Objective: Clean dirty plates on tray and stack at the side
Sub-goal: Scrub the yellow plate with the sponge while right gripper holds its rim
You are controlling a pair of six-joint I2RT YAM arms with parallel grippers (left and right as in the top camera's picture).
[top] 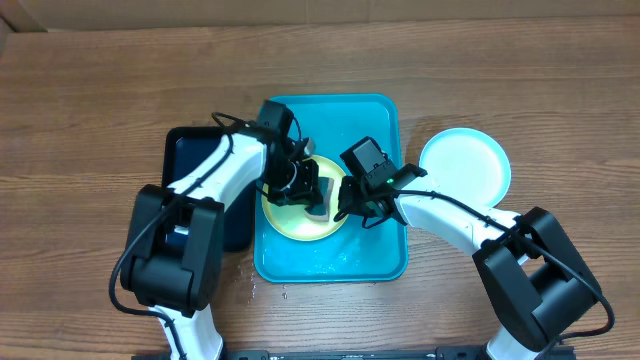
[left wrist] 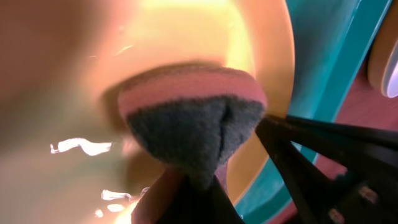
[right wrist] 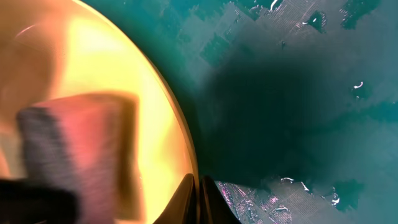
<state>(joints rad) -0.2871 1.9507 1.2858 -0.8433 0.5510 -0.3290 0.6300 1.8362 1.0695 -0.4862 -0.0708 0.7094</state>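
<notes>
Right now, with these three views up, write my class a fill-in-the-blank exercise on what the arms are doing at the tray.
1. The left fingers hold a pink and grey ____ on the yellow-green plate.
2. That plate lies in the ____ (colour) tray.
3. The right fingers are shut on the plate's ____.
4. The light blue plate rests on the table, on the robot's ____ of the tray.

Missing words: sponge; turquoise; rim; right.
</notes>
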